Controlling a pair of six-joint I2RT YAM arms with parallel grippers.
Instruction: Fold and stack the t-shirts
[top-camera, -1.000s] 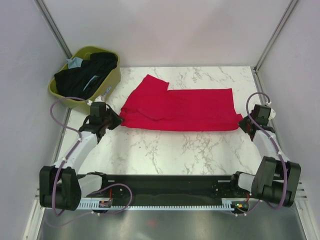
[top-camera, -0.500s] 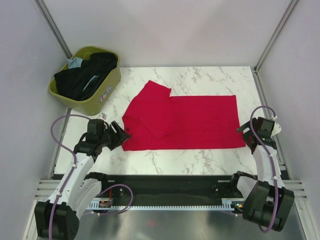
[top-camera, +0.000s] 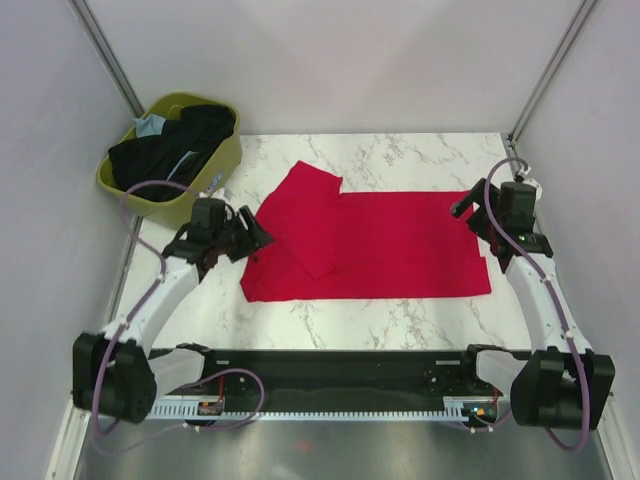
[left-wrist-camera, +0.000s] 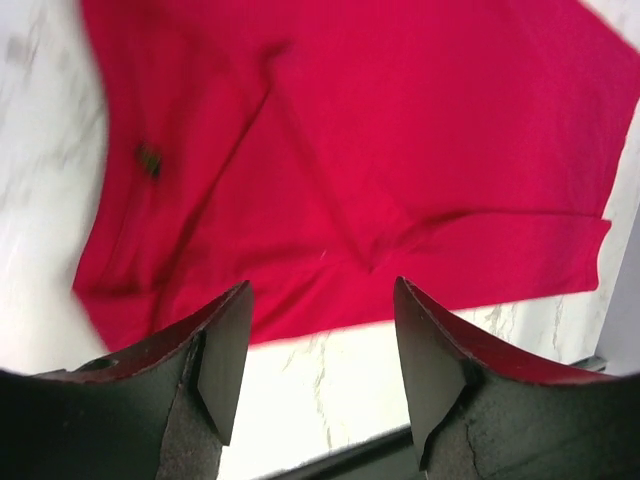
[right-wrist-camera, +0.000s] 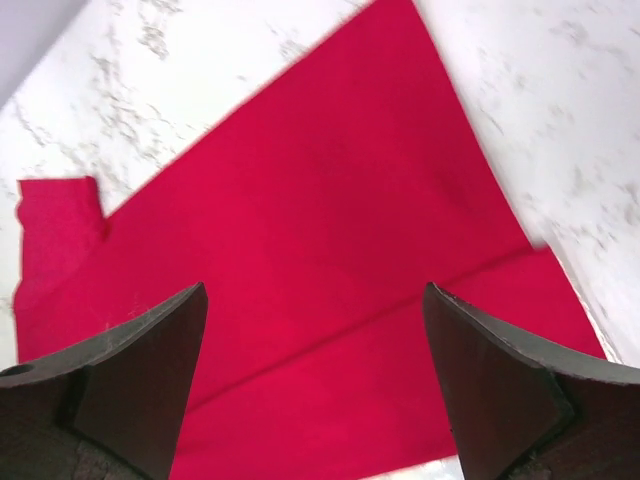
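Top external view: the bright red cloth t-shirt (top-camera: 380, 240) lies spread on the white marble tabletop (top-camera: 400, 320), just beside the olive-green plastic basket (top-camera: 228, 155), on its right-arm side.

What changed: a second ago you had both grippers pinched shut on the shirt's two ends. Since then both have let go, dropped back toward the bases, and come up to the cloth again. The shirt has been drawn away from the basket's row toward the arms and now lies flatter. Its body is squared off and one sleeve pokes out on the far edge.

The left gripper (top-camera: 250, 235) sits between the basket and the shirt's near end, jaws apart, nothing in them. The left wrist view shows a small dark collar label (left-wrist-camera: 148, 160) on the cloth below. The right gripper (top-camera: 468, 200) is over the shirt end farthest from the basket, jaws wide apart, also empty.

My read is that the drag-and-flatten step is done and you're lining up for a fold that hasn't begun. The black t-shirts (top-camera: 170, 150) and the light blue t-shirt (top-camera: 150, 125) sit inside the basket and no stack exists, so you're early in the task.
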